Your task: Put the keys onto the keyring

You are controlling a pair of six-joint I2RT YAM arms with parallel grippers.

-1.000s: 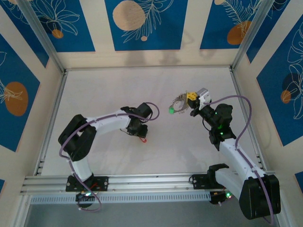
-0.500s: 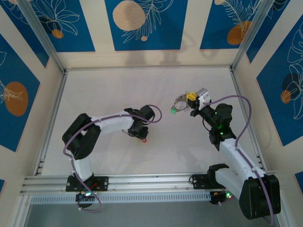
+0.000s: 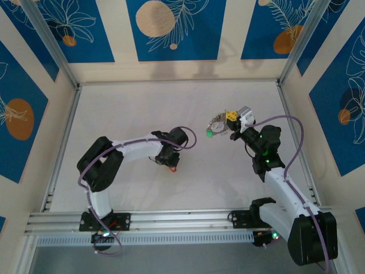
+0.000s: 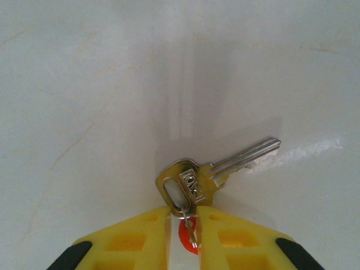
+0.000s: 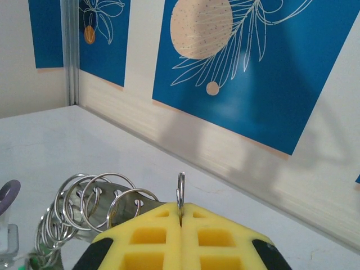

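Diagonally flat, key [image 4: 216,171], blade up-right away from left claw [image 4: 184,216], grip on it unclear; right claw [image 5: 181,209] tight on keyring [image 5: 180,190].

We look down on the whole table [image 3: 142,108] from above and behind the arm bases [image 3: 102,220] at 6 o'clock. Our left wrist view hangs close over a key [image 4: 225,169] near centre, facing down. Our right wrist view, at 2 o'clock, faces the back wall [image 5: 253,67], shared with the overhead view.

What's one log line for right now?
left gripper: straddles red tag | right gripper: shut on keyring | key: flat on table
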